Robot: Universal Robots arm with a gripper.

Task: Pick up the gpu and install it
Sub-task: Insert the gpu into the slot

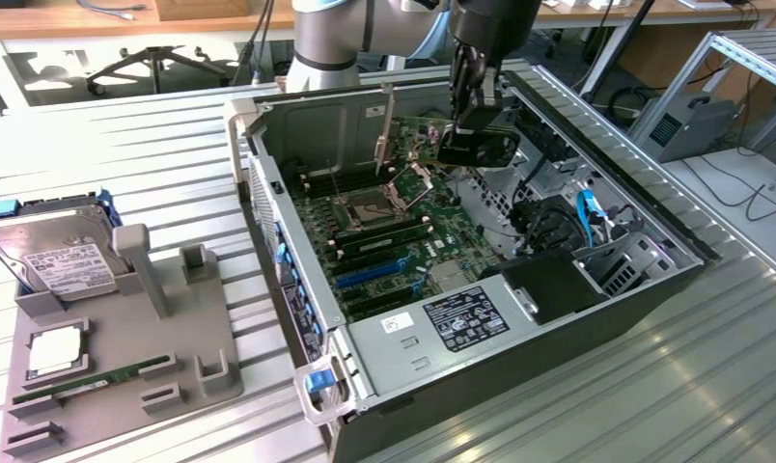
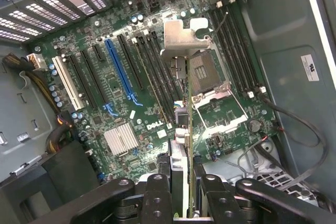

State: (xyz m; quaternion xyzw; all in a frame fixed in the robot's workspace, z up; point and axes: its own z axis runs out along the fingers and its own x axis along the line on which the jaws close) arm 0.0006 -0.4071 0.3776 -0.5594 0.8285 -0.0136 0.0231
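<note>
So the claw (image 2: 182, 182) is clenching the gpu (image 2: 181, 119) edge-on, pinching both faces; the card is hanging above the board inside the case, not over the blue slot (image 2: 119, 69) but off toward the socket (image 2: 202, 72), several slots apart from it; its long axis is running roughly parallel to that slot, with the bracket (image 2: 181, 38) leading at the far end.
</note>
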